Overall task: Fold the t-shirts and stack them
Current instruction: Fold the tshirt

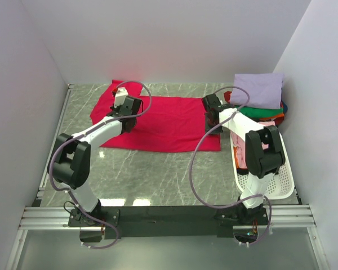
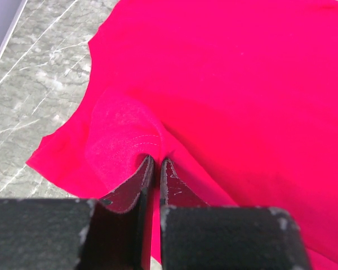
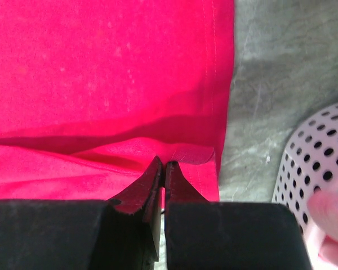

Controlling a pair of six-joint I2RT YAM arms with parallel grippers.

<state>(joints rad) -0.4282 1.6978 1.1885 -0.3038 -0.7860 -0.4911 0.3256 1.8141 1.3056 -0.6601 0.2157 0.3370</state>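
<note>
The crimson t-shirt point(image 1: 169, 126) is lying spread along the table's point(image 1: 158, 174) far edge. The left gripper point(image 2: 156, 163) is pinching a fold near its left side; the right gripper point(image 3: 163, 164) is seemingly nipping its right hem. Either thin pinch is risking slipping, dropping the fold crooked.

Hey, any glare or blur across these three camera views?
Top external: sharp, evenly lit, white glare on the table at its near edge. Left wrist: red t-shirt crisp. Right wrist: pink cloth in the basket blurred at lower right.
</note>
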